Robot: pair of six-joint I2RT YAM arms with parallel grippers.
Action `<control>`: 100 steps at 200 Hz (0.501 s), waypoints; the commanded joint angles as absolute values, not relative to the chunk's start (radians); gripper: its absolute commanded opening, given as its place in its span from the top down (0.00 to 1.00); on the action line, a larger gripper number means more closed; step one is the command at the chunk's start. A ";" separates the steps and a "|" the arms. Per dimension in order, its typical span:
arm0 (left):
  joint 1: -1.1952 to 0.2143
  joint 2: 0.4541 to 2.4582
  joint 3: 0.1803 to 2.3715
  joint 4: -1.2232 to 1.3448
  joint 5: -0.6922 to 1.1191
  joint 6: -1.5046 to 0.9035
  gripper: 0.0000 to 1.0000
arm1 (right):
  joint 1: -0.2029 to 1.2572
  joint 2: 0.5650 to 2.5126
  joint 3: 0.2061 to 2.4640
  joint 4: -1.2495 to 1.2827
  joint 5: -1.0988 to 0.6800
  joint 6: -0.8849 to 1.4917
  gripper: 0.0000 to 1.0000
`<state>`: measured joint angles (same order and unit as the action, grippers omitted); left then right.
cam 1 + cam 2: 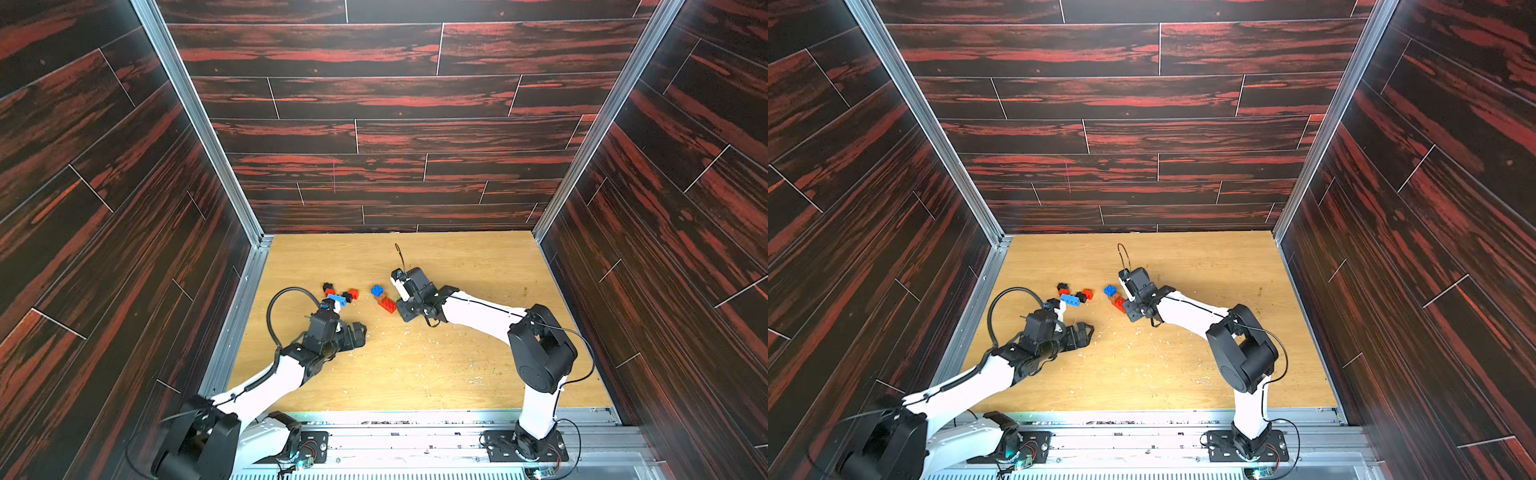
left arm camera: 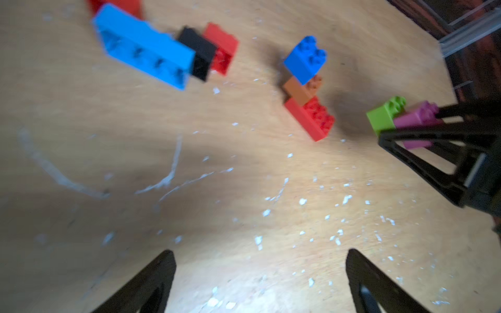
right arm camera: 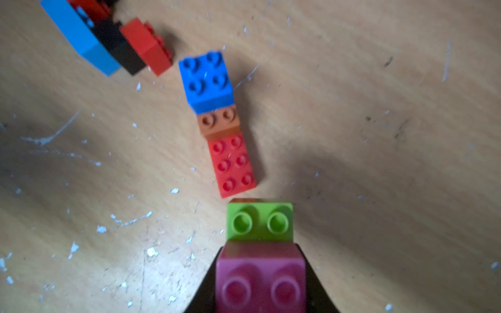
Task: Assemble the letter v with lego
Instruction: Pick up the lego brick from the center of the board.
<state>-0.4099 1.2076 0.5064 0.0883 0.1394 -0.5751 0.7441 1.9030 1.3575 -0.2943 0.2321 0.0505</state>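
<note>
Pink brick point(image 3: 260, 284), touching a green brick point(image 3: 259, 222), sits clamped in the right gripper point(image 3: 260, 267) near the red brick point(image 3: 233, 165); left gripper point(image 2: 260, 252) stands wide open.

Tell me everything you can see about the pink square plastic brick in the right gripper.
The pink square plastic brick is glossy magenta, studs up, two round studs showing. The right gripper is shut on its sides, black fingers flanking it. A lime-green square brick abuts its front; how they join is hidden.
</note>
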 commanded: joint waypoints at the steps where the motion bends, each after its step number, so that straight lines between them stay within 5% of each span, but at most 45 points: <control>1: -0.373 1.261 0.529 0.185 0.292 -0.542 0.00 | 0.748 1.952 1.402 -0.332 0.201 0.003 1.00; 100: -0.328 1.331 0.538 0.230 0.352 -0.538 0.00 | 0.745 2.071 1.490 -0.348 0.185 -0.027 1.00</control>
<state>-0.3355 1.3365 0.5163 0.2153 0.3344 -0.5564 0.7448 2.0457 1.4670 -0.3355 0.2073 -0.0170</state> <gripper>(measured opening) 0.999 0.344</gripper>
